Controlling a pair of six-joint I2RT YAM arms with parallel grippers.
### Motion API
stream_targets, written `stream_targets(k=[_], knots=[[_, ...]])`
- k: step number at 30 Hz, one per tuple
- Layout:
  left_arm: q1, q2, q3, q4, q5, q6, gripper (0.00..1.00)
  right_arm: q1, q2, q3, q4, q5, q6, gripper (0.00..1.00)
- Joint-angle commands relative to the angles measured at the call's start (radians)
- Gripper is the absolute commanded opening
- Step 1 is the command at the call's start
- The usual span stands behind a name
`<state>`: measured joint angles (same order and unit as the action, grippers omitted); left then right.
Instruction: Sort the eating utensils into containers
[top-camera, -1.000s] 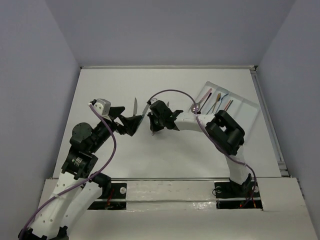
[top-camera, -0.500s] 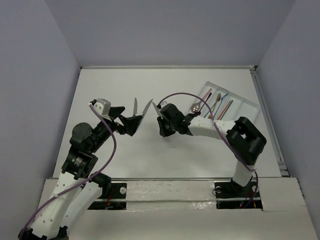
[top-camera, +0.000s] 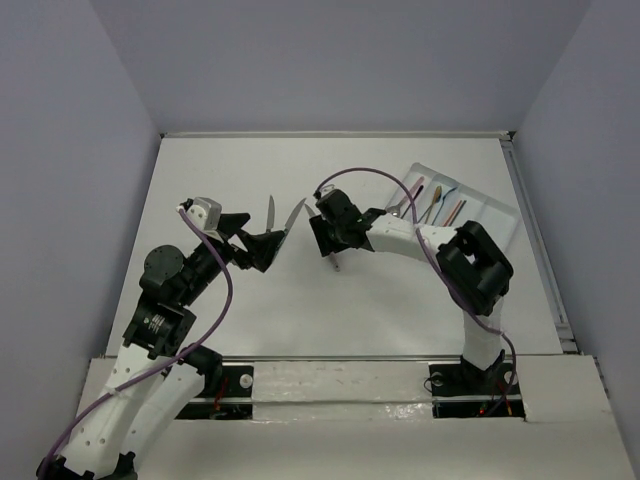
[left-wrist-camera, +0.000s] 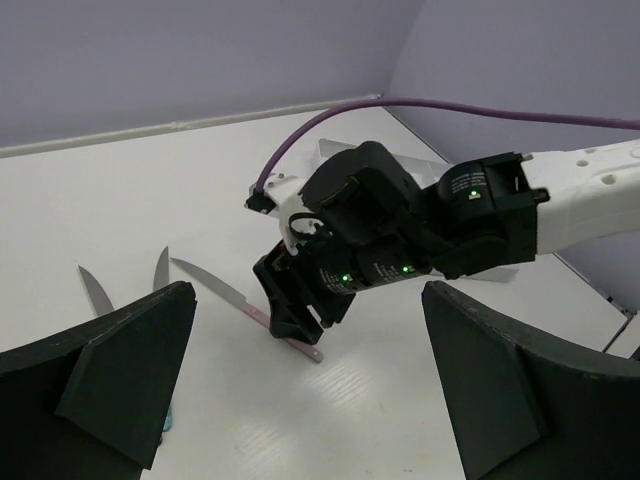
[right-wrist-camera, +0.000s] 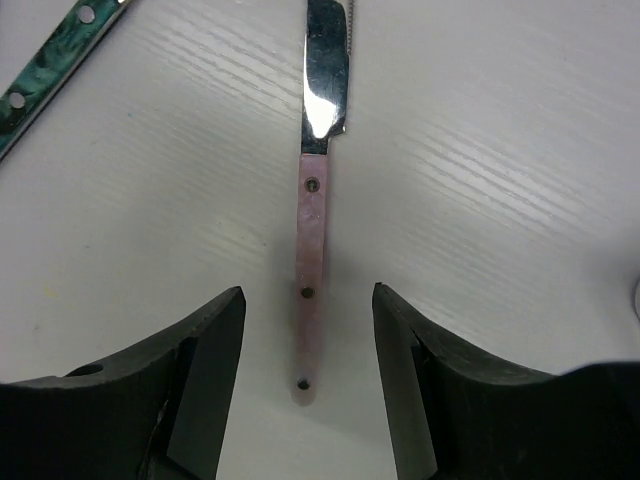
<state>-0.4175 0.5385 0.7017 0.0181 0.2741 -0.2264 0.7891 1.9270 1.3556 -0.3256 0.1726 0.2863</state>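
1. From overhead, your right gripper (top-camera: 328, 243) hangs near the middle of the table (top-camera: 400, 310) and hides most of the pink-handled knife (right-wrist-camera: 311, 270).
2. Only its wrist view shows you the claw apart, one finger on each side of the handle, neither touching. The knife lies flat.
3. That view also catches a green-handled piece (right-wrist-camera: 45, 62) nearby.
4. Your left gripper (top-camera: 258, 248) gapes wide, holding nothing.
5. The white tray (top-camera: 497, 212) sits by the far right corner and holds several utensils.
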Motion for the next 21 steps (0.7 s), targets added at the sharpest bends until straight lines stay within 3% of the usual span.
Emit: stream_targets(k=[1, 5, 8, 9, 13, 21], knots=[[0.003, -0.011, 0.022, 0.054, 0.011, -0.004, 0.99, 0.007, 0.068, 0.098, -0.059, 0.025, -0.035, 0.6], [0.003, -0.011, 0.022, 0.054, 0.011, -0.004, 0.99, 0.007, 0.122, 0.122, -0.067, 0.005, -0.03, 0.55], [0.003, -0.014, 0.024, 0.055, 0.011, -0.004, 0.99, 0.007, 0.148, 0.12, -0.09, 0.04, -0.018, 0.34], [0.003, -0.014, 0.022, 0.054, 0.011, -0.004, 0.99, 0.007, 0.15, 0.114, -0.095, 0.063, -0.013, 0.23], [0.003, -0.014, 0.022, 0.056, 0.016, -0.005, 0.99, 0.007, 0.122, 0.067, -0.107, 0.113, 0.033, 0.03], [0.003, -0.017, 0.021, 0.06, 0.02, -0.008, 0.99, 0.007, -0.051, -0.036, -0.024, 0.188, 0.137, 0.0]])
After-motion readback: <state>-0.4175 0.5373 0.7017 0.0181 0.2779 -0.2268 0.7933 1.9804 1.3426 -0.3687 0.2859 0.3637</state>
